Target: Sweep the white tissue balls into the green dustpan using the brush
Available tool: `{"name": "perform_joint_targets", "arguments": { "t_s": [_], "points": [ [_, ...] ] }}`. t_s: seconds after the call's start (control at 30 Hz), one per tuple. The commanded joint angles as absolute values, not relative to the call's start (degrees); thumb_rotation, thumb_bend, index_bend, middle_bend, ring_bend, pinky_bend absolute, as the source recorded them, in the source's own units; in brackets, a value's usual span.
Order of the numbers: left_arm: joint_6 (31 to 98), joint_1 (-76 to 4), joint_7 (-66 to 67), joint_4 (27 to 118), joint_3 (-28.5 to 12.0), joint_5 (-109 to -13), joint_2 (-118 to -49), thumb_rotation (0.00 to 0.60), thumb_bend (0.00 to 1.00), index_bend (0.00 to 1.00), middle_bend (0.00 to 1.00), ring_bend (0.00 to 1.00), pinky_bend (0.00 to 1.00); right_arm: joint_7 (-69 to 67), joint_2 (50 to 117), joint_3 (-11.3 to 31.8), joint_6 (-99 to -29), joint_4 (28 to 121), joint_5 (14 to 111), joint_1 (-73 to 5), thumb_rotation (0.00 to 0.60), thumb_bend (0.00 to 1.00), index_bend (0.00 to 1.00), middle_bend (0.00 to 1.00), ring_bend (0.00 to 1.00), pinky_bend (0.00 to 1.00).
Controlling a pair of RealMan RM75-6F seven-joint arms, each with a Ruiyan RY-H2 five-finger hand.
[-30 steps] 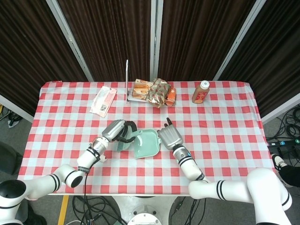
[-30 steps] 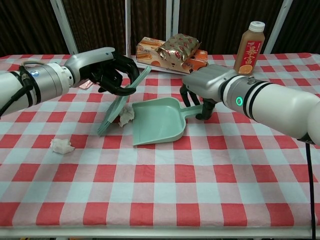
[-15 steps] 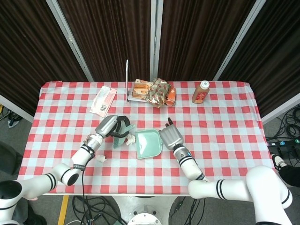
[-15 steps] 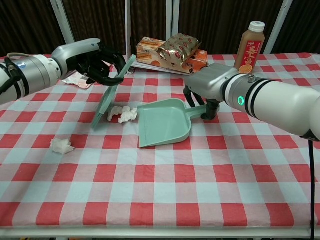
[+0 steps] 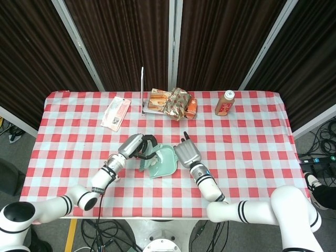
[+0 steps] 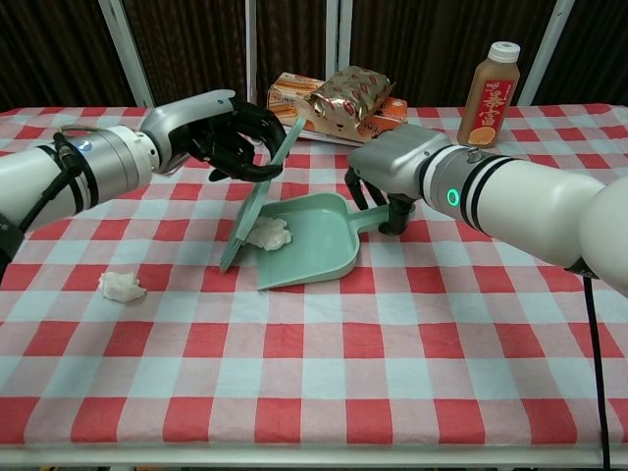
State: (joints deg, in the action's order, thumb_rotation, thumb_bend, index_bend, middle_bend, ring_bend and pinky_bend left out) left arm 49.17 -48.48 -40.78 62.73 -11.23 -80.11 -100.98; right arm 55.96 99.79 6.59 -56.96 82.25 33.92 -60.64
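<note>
Tissue balls: counted two, one (image 6: 269, 234) inside green dustpan (image 6: 316, 260) mouth, one (image 6: 122, 286) lying well left. Left hand (image 6: 228, 137) clasped brush (image 6: 252, 208); right hand (image 6: 388, 167) seemingly gripped dustpan handle.

head view overhead, chest view low, frontal

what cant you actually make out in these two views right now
- Dustpan handle: head view, the right hand covers it.
- Tissue ball in the dustpan: head view, behind the brush and left hand.
- Bottle label text: both views, too small.
- Loose tissue ball: head view, left arm hides it.
</note>
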Motion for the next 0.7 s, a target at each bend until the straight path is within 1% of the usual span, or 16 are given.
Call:
{"name": "perform_joint_targets", "arguments": {
  "t_s": [0.03, 0.27, 0.43, 0.7],
  "points": [
    [49.03, -48.66, -41.38, 63.09, -11.46, -79.89, -101.34, 0.6, 0.37, 0.52, 0.51, 0.73, 0.82, 55.21, 99.82, 6.6, -57.09, 82.22, 34.2, -60.31, 0.6, 0.41, 0.67, 0.58, 0.24, 0.08],
    [48.19, -49.14, -44.39, 65.05, -12.41, -79.18, -101.58, 0.6, 0.37, 0.52, 0.51, 0.73, 0.82, 52.19, 99.97, 6.55, -56.98, 81.95, 35.77, -59.07, 0.6, 0.4, 0.67, 0.58, 0.24, 0.08],
    [49.45, -48.7, -44.33, 65.86, -12.9, -79.03, -101.31, 0.6, 0.37, 0.52, 0.51, 0.73, 0.82, 49.12, 100.01, 6.69, -56.57, 81.7, 37.4, -57.92, 0.6, 0.4, 0.67, 0.58, 0.24, 0.08],
    [53.91, -45.43, -37.88, 69.91, -11.6, -79.9, -95.2, 0.6, 0.37, 0.52, 0.51, 0.73, 0.82, 45.42, 99.25, 6.34, -54.67, 80.52, 40.9, -56.87, 0.6, 0.41, 0.67, 0.58, 0.24, 0.08]
  ]
}}
